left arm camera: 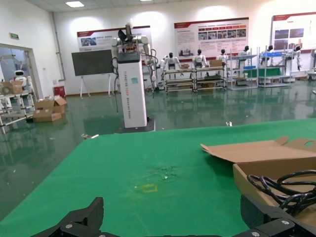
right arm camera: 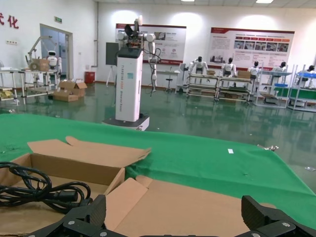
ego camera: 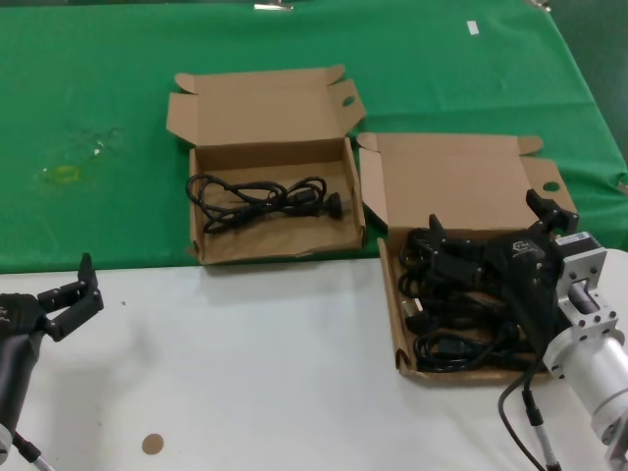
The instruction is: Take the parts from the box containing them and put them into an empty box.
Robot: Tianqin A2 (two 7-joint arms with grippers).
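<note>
The box containing the parts (ego camera: 453,179) lies open at the right, packed with several bundles of black power cords (ego camera: 446,299). My right gripper (ego camera: 491,224) hovers open over its back half, with nothing between the fingers; the right wrist view shows this gripper (right arm camera: 175,213) facing the brown lid (right arm camera: 192,207). The other box (ego camera: 260,108), with an oval flap hole, sits to the left and holds one looped cord (ego camera: 265,196) (right arm camera: 44,190) (left arm camera: 284,187). My left gripper (ego camera: 71,299) (left arm camera: 173,217) stays open over the white table at the near left.
Both boxes sit at the front edge of a green cloth (ego camera: 98,88); the right one reaches onto the white tabletop (ego camera: 255,373). A faint yellow mark (ego camera: 61,175) is on the cloth at left. A small brown disc (ego camera: 152,444) lies near the front edge.
</note>
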